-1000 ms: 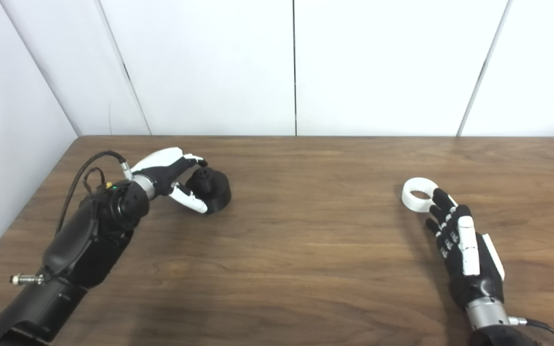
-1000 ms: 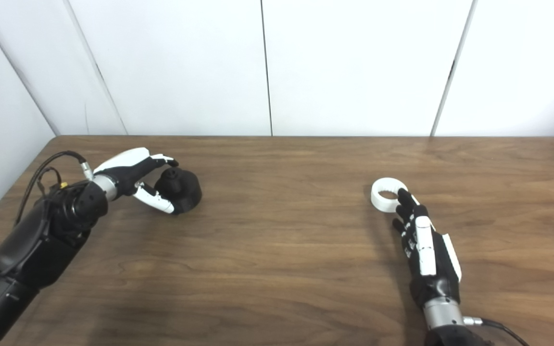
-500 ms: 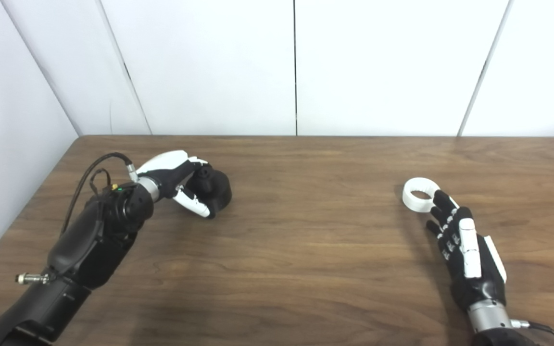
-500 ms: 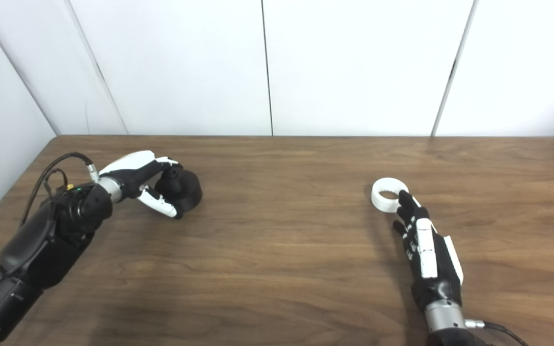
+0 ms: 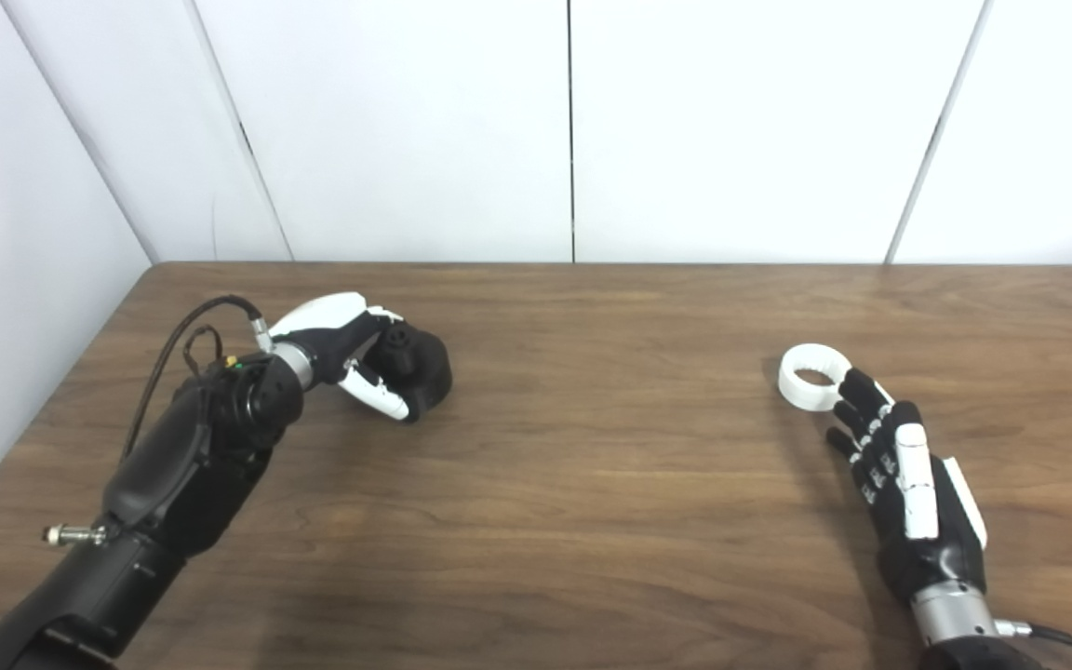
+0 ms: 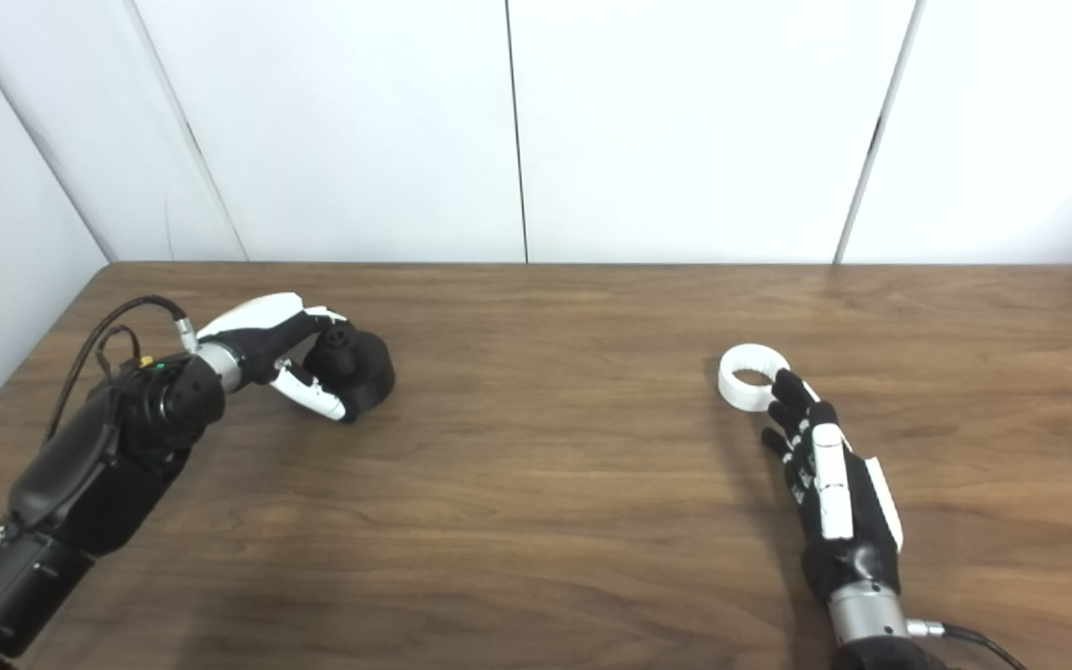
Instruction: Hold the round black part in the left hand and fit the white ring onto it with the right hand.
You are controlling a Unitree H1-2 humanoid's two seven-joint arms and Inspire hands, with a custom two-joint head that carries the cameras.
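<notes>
The round black part (image 5: 417, 368) sits on the wooden table (image 5: 592, 465) at the left, a small knob on its top. My left hand (image 5: 350, 346) curls around its near-left side, fingers and thumb closed against it while it rests on the table. The white ring (image 5: 808, 377) lies flat at the right. My right hand (image 5: 899, 470) stretches out just below the ring with fingers apart and straight, and its fingertips (image 5: 850, 383) reach the ring's near edge without gripping it.
White wall panels (image 5: 573, 130) rise behind the table's far edge, and one runs along its left side. Bare wood lies between the two hands.
My left hand has closed in on the black part and nudged it slightly to the right. The right hand has drawn back a little toward me, and the ring has stayed put.
</notes>
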